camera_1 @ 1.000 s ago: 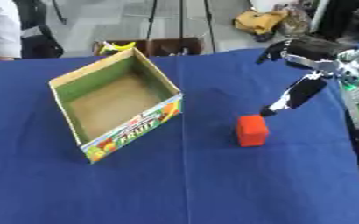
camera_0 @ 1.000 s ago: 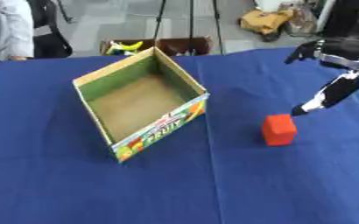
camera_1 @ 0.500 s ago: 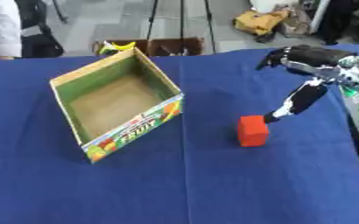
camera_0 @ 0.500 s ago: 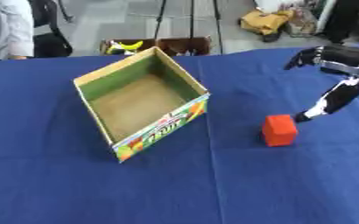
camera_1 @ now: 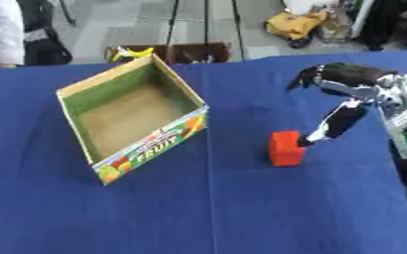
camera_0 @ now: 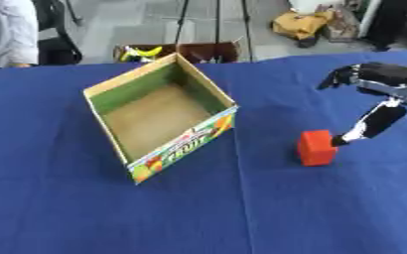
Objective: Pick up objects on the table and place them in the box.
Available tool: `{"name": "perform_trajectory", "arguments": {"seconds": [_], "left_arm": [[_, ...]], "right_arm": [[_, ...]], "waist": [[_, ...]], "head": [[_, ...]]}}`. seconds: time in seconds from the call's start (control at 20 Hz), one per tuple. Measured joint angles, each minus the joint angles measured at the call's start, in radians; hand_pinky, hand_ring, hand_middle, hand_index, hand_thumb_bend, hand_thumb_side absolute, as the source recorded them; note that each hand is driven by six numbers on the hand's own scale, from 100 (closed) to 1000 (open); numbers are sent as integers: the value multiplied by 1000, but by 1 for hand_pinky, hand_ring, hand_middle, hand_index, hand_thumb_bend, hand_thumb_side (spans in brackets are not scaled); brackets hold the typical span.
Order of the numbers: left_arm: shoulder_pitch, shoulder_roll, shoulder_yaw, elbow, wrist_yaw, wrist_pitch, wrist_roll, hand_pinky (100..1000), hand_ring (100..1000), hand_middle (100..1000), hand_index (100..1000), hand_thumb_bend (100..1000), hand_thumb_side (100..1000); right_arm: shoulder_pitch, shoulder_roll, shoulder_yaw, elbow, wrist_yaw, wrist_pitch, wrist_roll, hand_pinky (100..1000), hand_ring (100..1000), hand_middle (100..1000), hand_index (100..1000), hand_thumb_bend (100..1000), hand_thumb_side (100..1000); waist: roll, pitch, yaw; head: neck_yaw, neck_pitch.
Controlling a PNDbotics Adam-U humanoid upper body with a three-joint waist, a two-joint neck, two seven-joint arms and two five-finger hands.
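The red block [camera_0: 316,147] sits on the blue surface [camera_0: 241,208], to the right of the box [camera_0: 159,115] and apart from it. The right hand [camera_1: 346,99] comes in from the right side and hangs over the block's right edge. One long finger points down, and its tip is right beside the top right corner of the block; I cannot tell if it touches. The other fingers [camera_1: 315,75] are spread up and away toward the left, so the hand looks open and holds nothing.

The block lies just to the left of that low fingertip, toward the box. It is about as wide as it is tall, so it has no long side to line up with. I think the hand needs to come a bit more to the left and down to close around it.

The box is open on top and looks empty. Nothing lies between block and box, only bare blue cloth. The left hand does not show.
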Motion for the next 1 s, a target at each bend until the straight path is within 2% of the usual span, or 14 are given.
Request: {"name": "perform_trajectory", "arguments": {"seconds": [0.3,0.55,1.0], "left_arm": [[-1,0,0,0,0,0,0,356,560,632,899,496,873],[-8,0,0,0,0,2,-2,356,560,633,899,495,872],[-8,0,0,0,0,2,-3,356,560,634,899,496,871]], "right_arm": [[11,0,0,-6,-18,0,0,790,807,805,895,679,429],[36,0,0,3,-26,0,0,786,804,803,885,626,441],[43,0,19,20,-32,-14,-14,783,801,801,872,608,443]], "waist": [[-1,2,0],[-1,6,-1],[-1,9,0]], "head": [[-3,0],[-4,0],[-6,0]]}}
